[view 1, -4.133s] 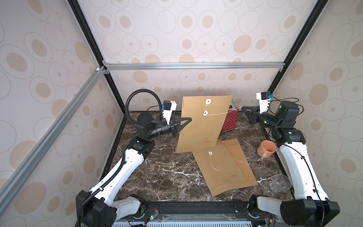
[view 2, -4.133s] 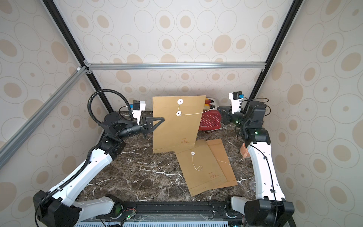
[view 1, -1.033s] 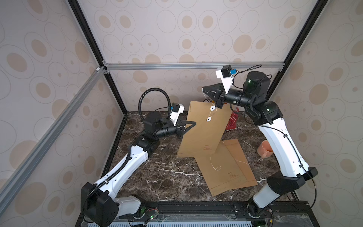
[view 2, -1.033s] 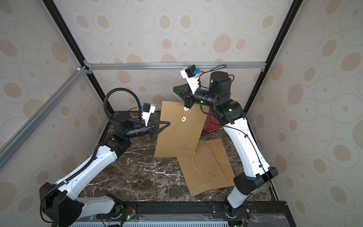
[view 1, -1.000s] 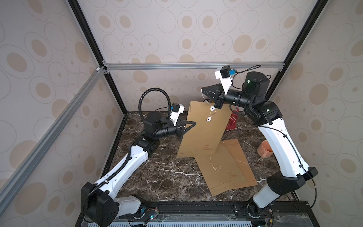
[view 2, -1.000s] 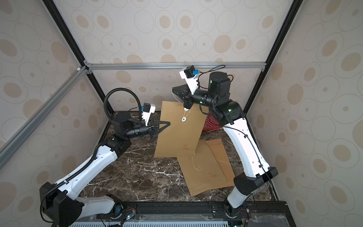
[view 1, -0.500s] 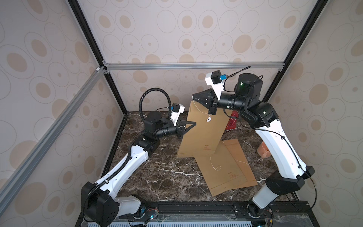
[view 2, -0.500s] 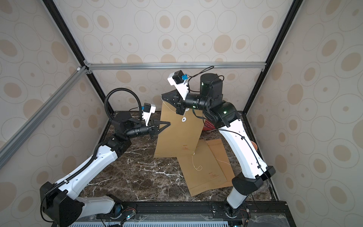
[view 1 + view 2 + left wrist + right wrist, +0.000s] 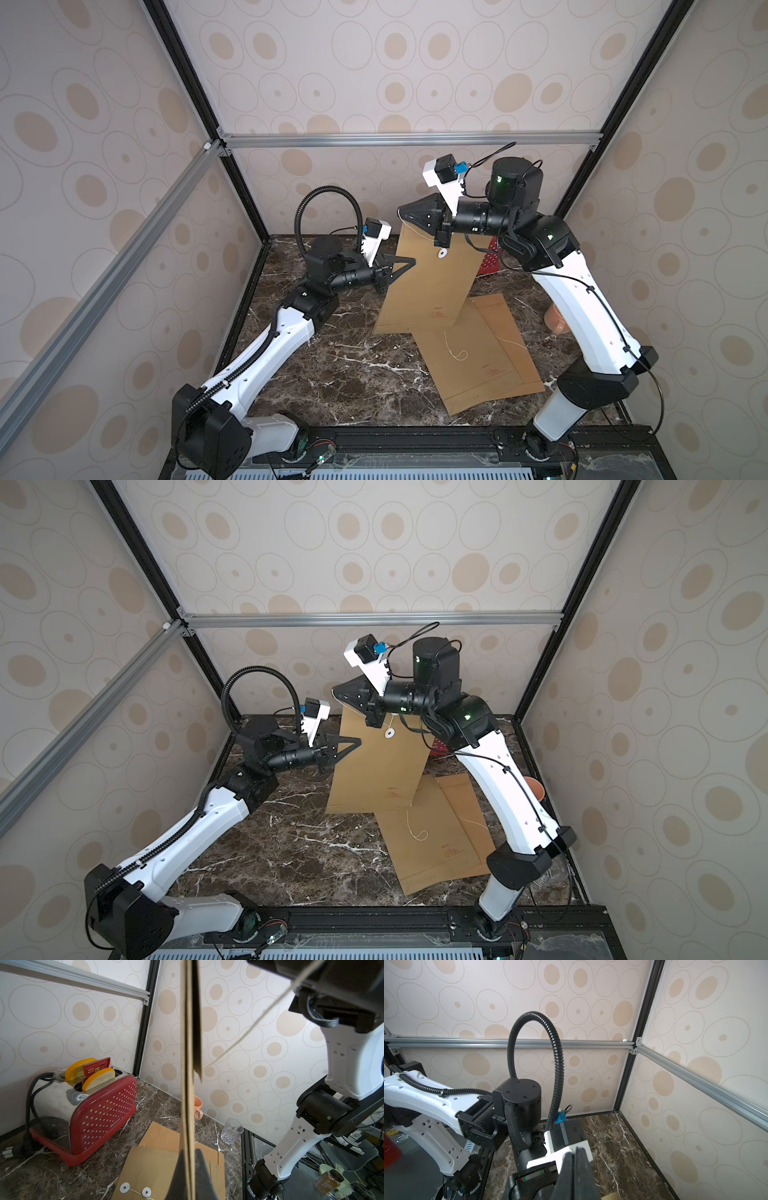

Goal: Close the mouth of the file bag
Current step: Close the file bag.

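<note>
The brown file bag (image 9: 432, 286) (image 9: 374, 771) stands upright above the table, its lower edge near the marble. My left gripper (image 9: 411, 262) (image 9: 357, 742) (image 9: 188, 1151) is shut on the bag's left edge, which is seen edge-on in the left wrist view. There the flap (image 9: 197, 1022) hangs a little off the body. My right gripper (image 9: 400, 212) (image 9: 334, 694) (image 9: 574, 1150) sits high, past the bag's top left corner, shut on the white string (image 9: 415, 230) (image 9: 249, 1028). The string curves down towards the white disc button (image 9: 443, 254) (image 9: 389, 734). The right arm hides the bag's top edge.
Two more brown file bags (image 9: 486, 357) (image 9: 158, 1159) lie flat on the marble table (image 9: 332, 374), one with a loose string. A red toaster (image 9: 99, 1109) (image 9: 490, 264) stands at the back right. An orange cup (image 9: 555, 320) (image 9: 197, 1105) and a clear cup (image 9: 231, 1130) sit by the right wall.
My right gripper has swung left across the top of the bag, carrying the string from right of the button to beyond the top left corner. The left gripper and bag have come down a little.
</note>
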{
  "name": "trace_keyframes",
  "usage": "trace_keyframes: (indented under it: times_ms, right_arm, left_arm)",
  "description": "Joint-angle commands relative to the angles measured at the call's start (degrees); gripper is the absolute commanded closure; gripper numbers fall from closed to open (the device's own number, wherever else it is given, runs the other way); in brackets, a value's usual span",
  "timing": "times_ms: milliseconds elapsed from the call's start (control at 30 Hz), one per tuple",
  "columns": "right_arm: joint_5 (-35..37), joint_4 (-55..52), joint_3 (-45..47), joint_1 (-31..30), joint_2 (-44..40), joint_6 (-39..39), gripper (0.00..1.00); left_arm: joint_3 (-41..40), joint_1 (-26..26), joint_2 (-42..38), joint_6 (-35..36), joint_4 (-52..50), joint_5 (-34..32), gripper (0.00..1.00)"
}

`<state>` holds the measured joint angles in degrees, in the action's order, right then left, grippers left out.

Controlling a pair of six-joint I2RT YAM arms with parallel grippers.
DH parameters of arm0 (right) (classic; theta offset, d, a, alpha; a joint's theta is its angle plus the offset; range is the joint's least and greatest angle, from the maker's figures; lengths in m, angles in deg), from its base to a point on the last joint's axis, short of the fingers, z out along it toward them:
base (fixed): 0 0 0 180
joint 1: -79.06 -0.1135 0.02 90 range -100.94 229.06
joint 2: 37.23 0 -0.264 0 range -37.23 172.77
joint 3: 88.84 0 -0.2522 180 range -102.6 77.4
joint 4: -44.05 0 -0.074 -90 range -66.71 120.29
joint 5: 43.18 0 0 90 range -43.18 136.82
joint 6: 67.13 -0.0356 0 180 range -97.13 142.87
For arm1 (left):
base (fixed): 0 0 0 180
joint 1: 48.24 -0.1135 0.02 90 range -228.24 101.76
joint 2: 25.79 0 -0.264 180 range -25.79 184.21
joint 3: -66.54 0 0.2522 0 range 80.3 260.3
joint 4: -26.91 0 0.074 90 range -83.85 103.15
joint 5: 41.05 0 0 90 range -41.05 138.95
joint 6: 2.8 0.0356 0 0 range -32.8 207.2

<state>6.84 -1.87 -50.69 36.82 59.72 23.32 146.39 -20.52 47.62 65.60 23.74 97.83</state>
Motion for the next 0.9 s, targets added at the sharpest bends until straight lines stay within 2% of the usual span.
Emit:
trace_keyframes:
  times_ms: [0,333,633,867]
  right_arm:
    - [-0.02,0.25,-1.47,-1.55,1.70,-0.52,1.00]
    - [-1.39,-0.11,-5.80,-4.37,5.24,-1.97,1.00]
    - [-0.65,0.19,-3.95,-5.05,4.66,-1.71,1.00]
    - [10.58,2.87,8.88,-3.86,-2.70,-1.12,1.00]
  left_arm:
    - [3.26,0.54,-0.15,1.13,0.53,0.33,1.00]
    - [3.32,0.58,-0.19,1.65,0.04,0.25,1.00]
    - [3.28,0.65,-0.37,1.68,-0.16,0.07,1.00]
    - [3.39,0.61,-1.46,-0.93,0.63,-0.16,1.00]
